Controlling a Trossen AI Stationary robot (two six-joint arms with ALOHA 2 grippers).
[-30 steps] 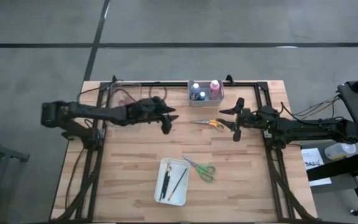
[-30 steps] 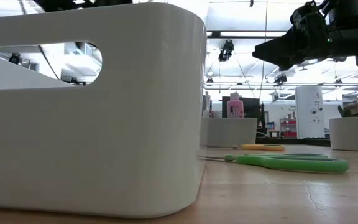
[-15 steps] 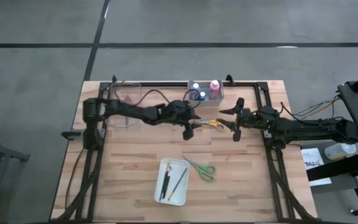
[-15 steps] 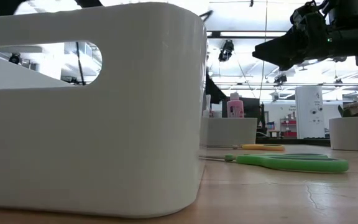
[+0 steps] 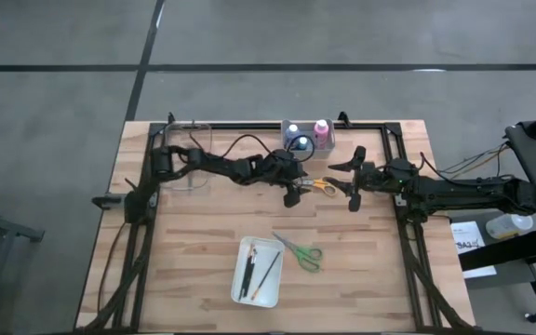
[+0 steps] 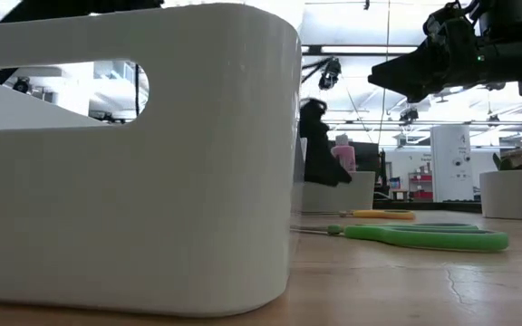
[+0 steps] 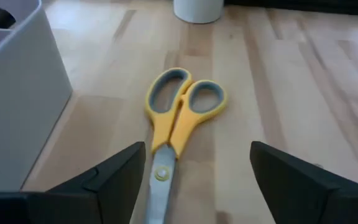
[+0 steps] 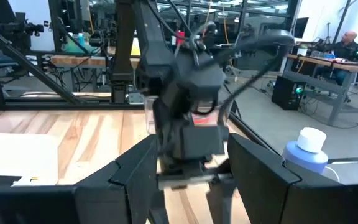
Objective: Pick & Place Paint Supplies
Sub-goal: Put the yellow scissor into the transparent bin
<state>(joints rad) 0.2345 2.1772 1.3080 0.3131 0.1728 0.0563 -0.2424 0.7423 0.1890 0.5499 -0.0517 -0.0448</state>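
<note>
Between the spread fingers of the left gripper (image 7: 194, 180), orange scissors (image 7: 174, 121) flat on the table (image 7: 278, 93).

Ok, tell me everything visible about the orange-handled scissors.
The scissors have yellow-orange handles with grey-lined loops, a pivot screw and grey metal blades. They lie flat and closed on the wooden table, beside the white bin of bottles. The left gripper hangs open just over them, fingers either side of the pivot, not touching.

Two matte black jointed arms, boxy wrist housings, looping black cables, each ending in a dark wedge-fingered left pincer (image 5: 292, 193) or right pincer (image 5: 354, 178).
</note>
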